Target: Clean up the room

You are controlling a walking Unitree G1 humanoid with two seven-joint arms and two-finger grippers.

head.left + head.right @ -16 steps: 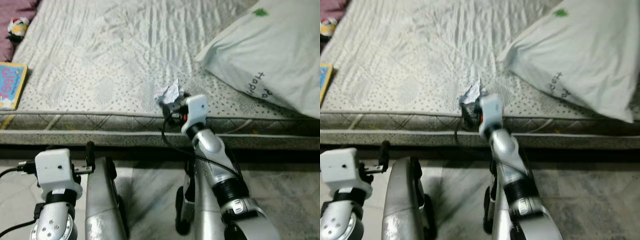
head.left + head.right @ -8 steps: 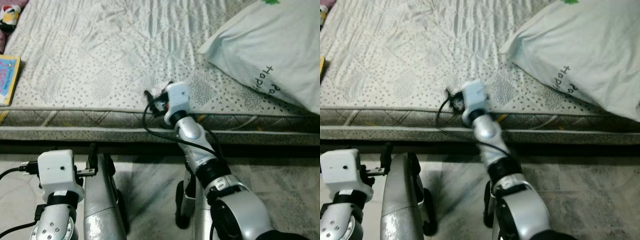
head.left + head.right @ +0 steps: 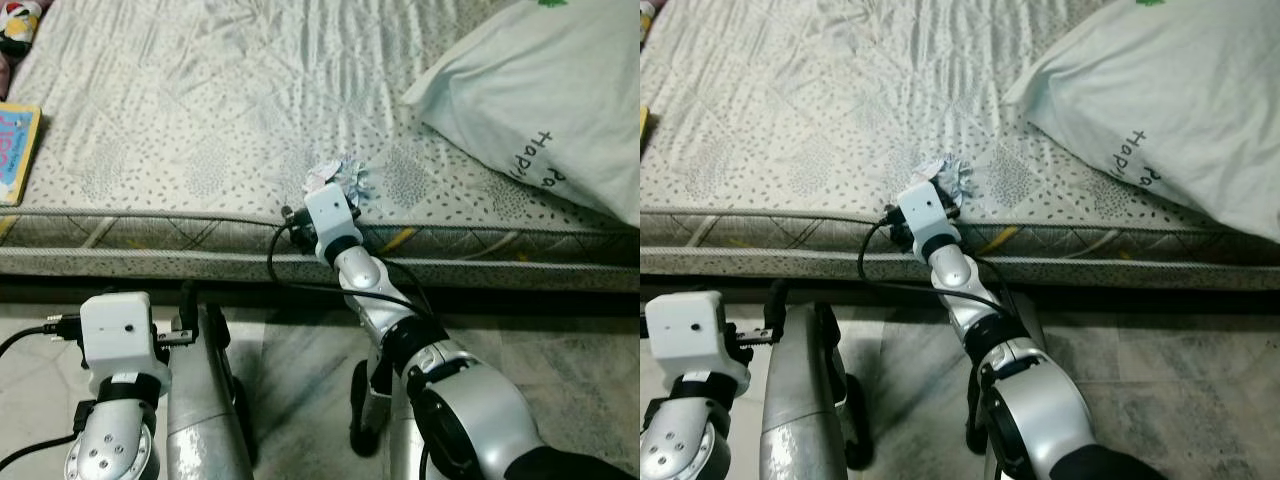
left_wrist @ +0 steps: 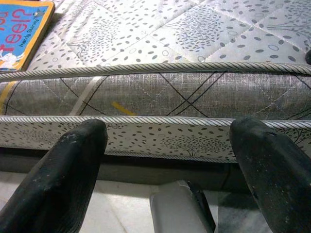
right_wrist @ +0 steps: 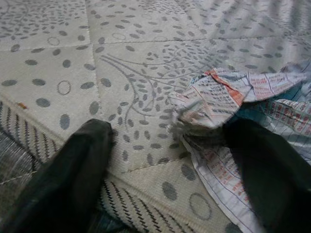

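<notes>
Grey leaf-and-dot patterned mattress, red-and-blue printed crumpled paper, white pillow

One mattress carries one pillow, one crumpled paper, one book at its left edge and one small toy at the far left corner. Two grippers are in view: the left gripper and the right gripper.
</notes>
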